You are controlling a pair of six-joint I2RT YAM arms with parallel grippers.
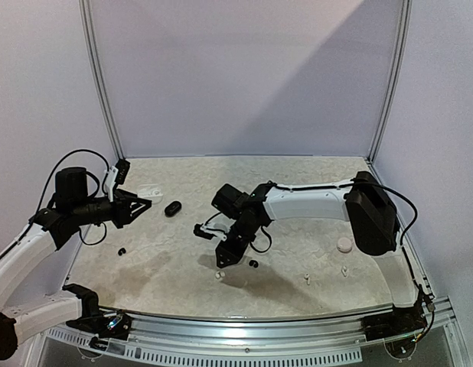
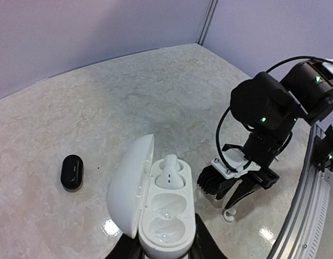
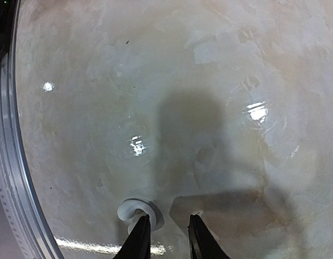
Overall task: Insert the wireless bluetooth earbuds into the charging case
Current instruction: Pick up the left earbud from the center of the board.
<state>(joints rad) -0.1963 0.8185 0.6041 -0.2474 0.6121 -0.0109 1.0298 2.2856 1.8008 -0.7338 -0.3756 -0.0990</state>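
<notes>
Our left gripper pinched the charging case. Our right gripper, jaws narrowly parted, stood against a light, slick-looking earbud near the table's front edge. We judged its rounded body the best hold.

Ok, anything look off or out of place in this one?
Yes: the white earbud by the right gripper lies outside its fingers, against one tip, not between them, so the pinch looks like a miss.

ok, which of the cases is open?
The white case: its lid is swung up and one white bud sits inside. The black case lies shut on the table.
</notes>
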